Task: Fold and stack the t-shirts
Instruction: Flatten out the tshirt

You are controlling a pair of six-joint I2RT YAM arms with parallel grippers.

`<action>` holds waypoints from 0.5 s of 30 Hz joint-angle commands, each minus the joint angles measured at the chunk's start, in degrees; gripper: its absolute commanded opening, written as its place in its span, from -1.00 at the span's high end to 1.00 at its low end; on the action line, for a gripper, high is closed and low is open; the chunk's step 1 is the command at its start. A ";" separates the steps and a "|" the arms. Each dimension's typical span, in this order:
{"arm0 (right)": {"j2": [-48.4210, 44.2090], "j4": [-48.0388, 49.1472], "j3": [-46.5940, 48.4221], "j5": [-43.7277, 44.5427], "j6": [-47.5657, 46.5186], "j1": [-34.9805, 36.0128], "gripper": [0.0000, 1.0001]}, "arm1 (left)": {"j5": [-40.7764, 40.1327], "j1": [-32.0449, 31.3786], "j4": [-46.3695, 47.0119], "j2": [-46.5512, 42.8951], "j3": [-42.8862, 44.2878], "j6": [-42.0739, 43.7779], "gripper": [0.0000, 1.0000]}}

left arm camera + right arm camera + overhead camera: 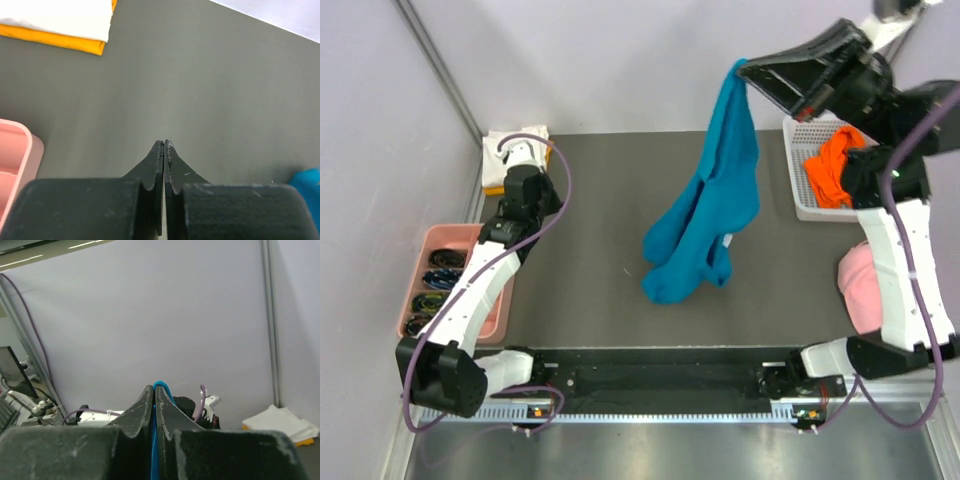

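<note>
Your right gripper [746, 70] is pinched shut on the top edge of the teal-blue t-shirt [715, 190], which hangs from it over the middle of the table [590, 220]. Your left gripper [164, 144] is closed on nothing, well above the table near the white t-shirt [60, 15] stacked on the yellow-orange t-shirt [65, 41].

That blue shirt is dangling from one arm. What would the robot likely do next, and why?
Probably the left gripper, shut and empty over the mat, should open and reach toward the teal shirt. The right gripper pinches only its top, and the bottom lies bunched.
</note>
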 commanded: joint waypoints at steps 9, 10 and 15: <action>33.33 -6.05 27.69 -2.17 3.69 12.46 1.00 | -0.04 0.19 3.39 -4.75 -4.85 -1.26 1.00; 33.60 -6.30 27.26 -2.26 3.25 12.37 1.00 | -0.21 0.19 3.31 -4.75 -4.94 -1.26 1.00; 26.69 -9.29 10.41 1.78 -5.88 7.21 1.00 | -0.04 0.19 3.83 -3.70 -5.12 -0.91 1.00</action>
